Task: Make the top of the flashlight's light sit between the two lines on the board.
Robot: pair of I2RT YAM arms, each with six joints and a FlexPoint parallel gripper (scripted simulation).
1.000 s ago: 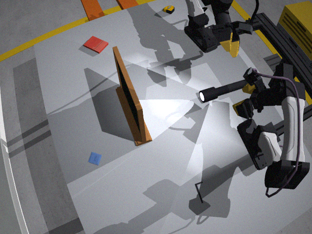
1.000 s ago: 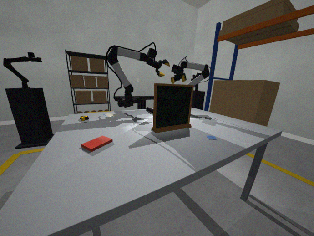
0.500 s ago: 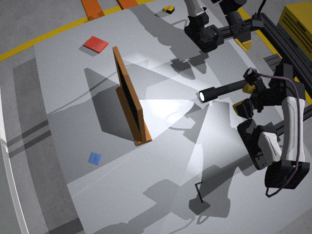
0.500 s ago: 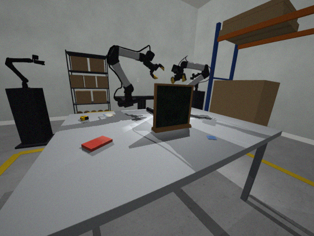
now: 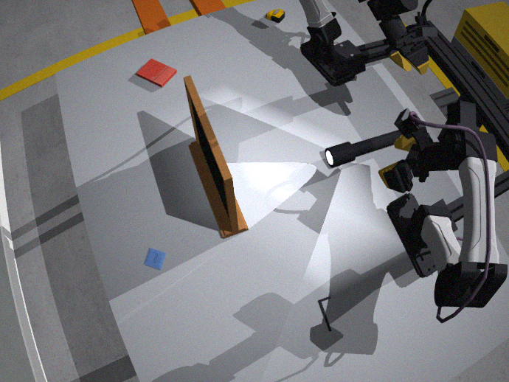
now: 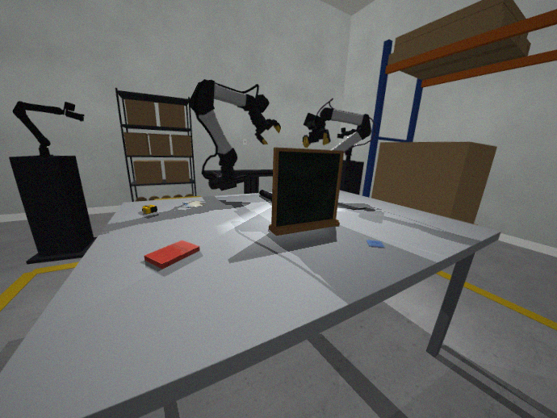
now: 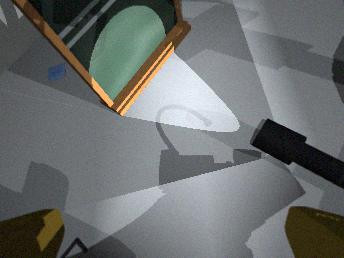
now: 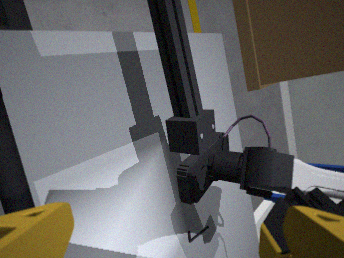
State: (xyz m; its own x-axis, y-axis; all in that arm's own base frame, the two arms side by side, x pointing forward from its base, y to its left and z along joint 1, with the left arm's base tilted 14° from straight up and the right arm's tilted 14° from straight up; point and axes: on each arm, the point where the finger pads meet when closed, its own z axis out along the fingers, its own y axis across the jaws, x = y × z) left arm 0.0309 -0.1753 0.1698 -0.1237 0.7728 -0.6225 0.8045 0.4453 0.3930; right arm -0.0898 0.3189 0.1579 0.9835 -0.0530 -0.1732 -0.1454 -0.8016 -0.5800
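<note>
The board (image 5: 207, 130) (image 6: 307, 189) (image 7: 147, 78) stands upright; only its back shows in the exterior view. The left wrist view shows the green light patch (image 7: 127, 50) on its dark face, its upper edge just below the lower of the two pale lines (image 7: 90, 25). The black flashlight (image 5: 340, 155) (image 6: 265, 194) (image 7: 277, 142) lies on the table, lit end toward the board. My left gripper (image 5: 397, 159) (image 6: 316, 140) (image 7: 174, 217) is open and empty above the flashlight's tail side. My right gripper (image 5: 410, 64) (image 6: 270, 135) (image 8: 178, 214) is open and empty, raised away from both.
A red block (image 5: 156, 72) (image 6: 172, 254) lies beyond one side of the board, and a blue square (image 5: 155, 258) (image 6: 374, 243) (image 7: 57, 72) beyond the other. A yellow-black item (image 5: 275, 15) (image 6: 149, 209) lies at the far side. The arms' dark rail (image 5: 462, 61) runs behind the table edge.
</note>
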